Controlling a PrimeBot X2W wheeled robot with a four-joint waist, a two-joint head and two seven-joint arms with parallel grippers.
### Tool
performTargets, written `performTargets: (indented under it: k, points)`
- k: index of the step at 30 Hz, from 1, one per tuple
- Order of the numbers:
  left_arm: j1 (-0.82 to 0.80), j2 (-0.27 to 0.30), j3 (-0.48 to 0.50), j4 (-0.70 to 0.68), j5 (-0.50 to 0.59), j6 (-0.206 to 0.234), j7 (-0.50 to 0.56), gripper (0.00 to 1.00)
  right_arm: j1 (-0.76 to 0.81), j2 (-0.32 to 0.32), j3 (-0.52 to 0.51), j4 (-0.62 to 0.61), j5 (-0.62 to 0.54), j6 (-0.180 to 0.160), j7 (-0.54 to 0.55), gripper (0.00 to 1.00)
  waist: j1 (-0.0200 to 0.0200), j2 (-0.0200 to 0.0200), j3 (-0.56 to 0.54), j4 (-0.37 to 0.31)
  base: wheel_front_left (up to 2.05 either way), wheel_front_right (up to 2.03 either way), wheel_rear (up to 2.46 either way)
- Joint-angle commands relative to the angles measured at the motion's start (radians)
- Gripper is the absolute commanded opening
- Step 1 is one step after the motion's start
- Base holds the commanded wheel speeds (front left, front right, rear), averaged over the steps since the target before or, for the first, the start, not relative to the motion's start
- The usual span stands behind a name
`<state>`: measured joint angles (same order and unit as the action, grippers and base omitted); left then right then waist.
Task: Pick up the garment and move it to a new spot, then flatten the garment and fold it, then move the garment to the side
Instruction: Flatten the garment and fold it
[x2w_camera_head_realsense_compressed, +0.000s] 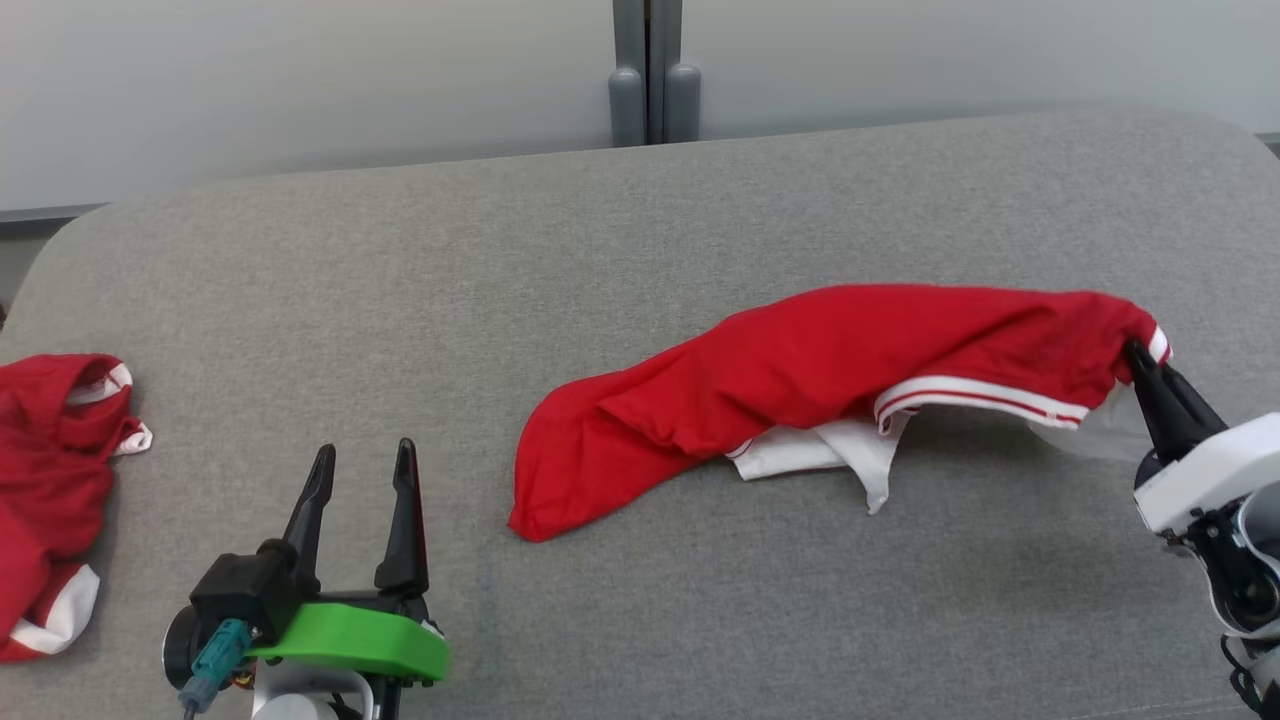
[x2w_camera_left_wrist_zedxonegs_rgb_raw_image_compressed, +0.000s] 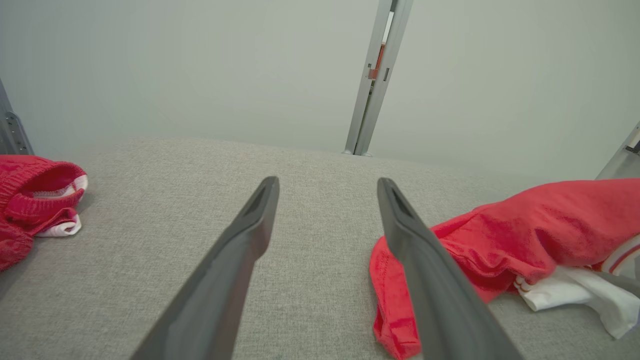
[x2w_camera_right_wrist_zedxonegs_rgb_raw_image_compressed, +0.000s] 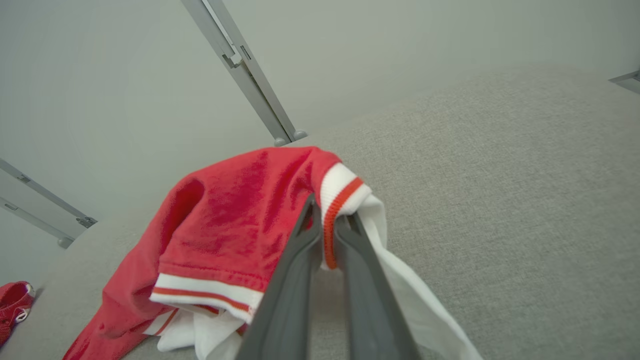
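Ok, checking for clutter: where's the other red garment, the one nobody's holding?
In the head view the other red garment lies crumpled at the far left edge of the grey surface, left of the open left end effector.

On the surface (x2w_camera_head_realsense_compressed: 400, 260), the garment (x2w_camera_head_realsense_compressed: 800, 380) lies right of centre; a second garment (x2w_camera_head_realsense_compressed: 50, 480) lies at the left edge, well apart.

No text, label, brand, number or sign could be read on the garment (x2w_camera_head_realsense_compressed: 800, 370), nor anywhere around it.
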<state>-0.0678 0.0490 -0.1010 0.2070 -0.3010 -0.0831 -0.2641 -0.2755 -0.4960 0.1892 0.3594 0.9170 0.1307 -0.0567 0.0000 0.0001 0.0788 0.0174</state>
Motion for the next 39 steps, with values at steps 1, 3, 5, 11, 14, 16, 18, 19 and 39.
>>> performTargets:
  k: [1,3,5,11,14,16,18,19,39]
  points:
    - [-0.005,0.003,0.000,0.004,0.007,-0.003,0.000,1.00,0.025,-0.009,-0.014,0.009,-0.006,0.000,0.008,0.00,0.0000,-0.0001,0.011,-0.019,0.00,0.00,0.00]
    - [-0.013,0.003,-0.004,0.007,0.007,-0.004,0.000,1.00,0.050,-0.015,-0.038,0.028,-0.019,0.000,0.017,0.00,0.0000,-0.0001,0.018,-0.025,0.00,0.00,0.00]
    - [-0.020,0.003,-0.007,0.009,0.007,-0.005,0.000,1.00,0.070,-0.027,-0.054,0.062,-0.063,0.000,0.015,0.00,0.0000,-0.0001,0.024,-0.028,0.00,0.00,0.00]
    - [-0.032,0.003,-0.013,0.021,-0.002,-0.006,0.000,1.00,0.076,-0.006,-0.044,0.171,-0.187,0.000,0.050,1.00,0.0000,-0.0001,0.040,-0.022,0.00,0.00,0.00]
    - [-0.036,0.003,-0.011,0.027,-0.002,-0.006,0.000,1.00,0.053,0.011,-0.071,0.183,-0.233,0.000,0.011,1.00,0.0000,-0.0001,0.039,-0.017,0.00,0.00,0.00]
    - [-0.036,0.003,-0.006,0.031,-0.004,-0.005,0.000,1.00,0.042,0.023,-0.098,0.169,-0.258,0.000,-0.029,1.00,0.0000,-0.0001,0.033,-0.015,0.00,0.00,0.00]
    - [-0.034,0.003,-0.004,0.033,-0.005,-0.006,0.000,1.00,0.033,0.047,-0.129,0.137,-0.273,0.000,-0.074,1.00,0.0000,-0.0001,0.025,-0.012,0.00,0.00,0.00]
    - [-0.033,0.003,-0.004,0.033,-0.004,-0.006,0.000,1.00,0.031,0.054,-0.141,0.121,-0.280,0.000,-0.090,1.00,0.0000,-0.0001,0.021,-0.011,0.00,0.00,0.00]
    - [-0.087,0.003,-0.157,0.140,-0.068,-0.031,0.086,1.00,0.061,0.239,-0.131,-0.092,-0.399,0.000,-0.173,1.00,0.0000,-0.0001,0.016,0.025,0.00,0.00,0.00]
